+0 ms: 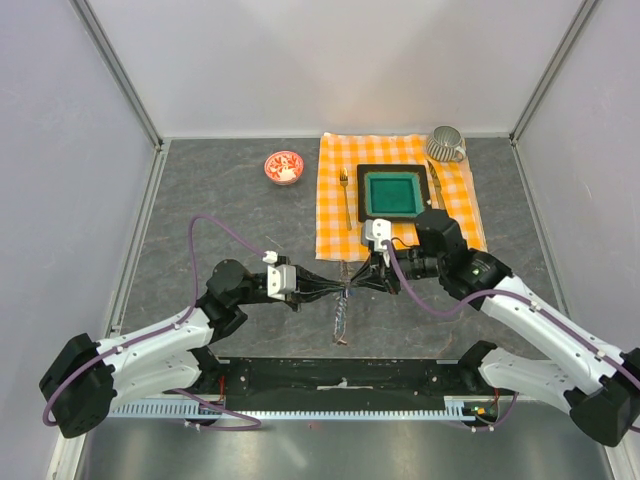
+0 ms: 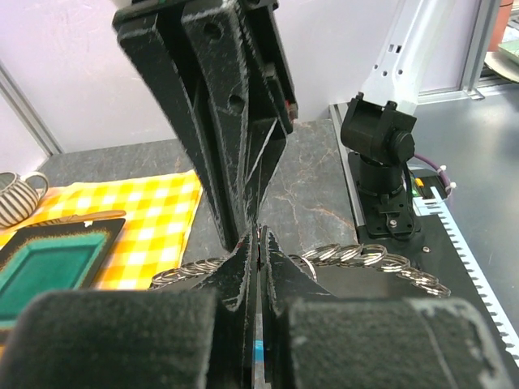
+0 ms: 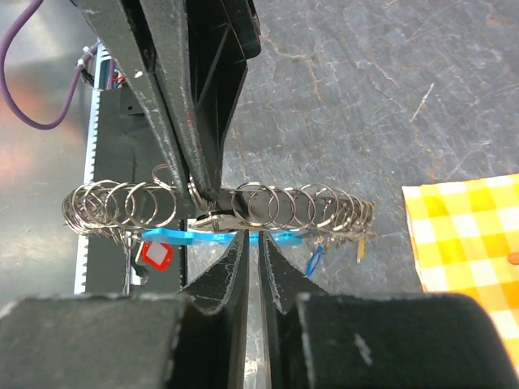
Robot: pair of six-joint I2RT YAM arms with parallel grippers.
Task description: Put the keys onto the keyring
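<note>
I'm looking into a small cell closed in by plain pale walls: a back wall [image 1: 330,60], a left wall [image 1: 50,200] and a right wall [image 1: 600,150]. Aluminium frame posts [image 1: 118,70] run up the two back corners. The worktop [image 1: 220,200] is dark grey stone-look with faint lighter veining. A black base plate [image 1: 340,375] lies along its near edge, with a white slotted cable duct [image 1: 300,408] and then brushed metal [image 1: 330,450] below it. The light is even and soft, with weak shadows.
</note>
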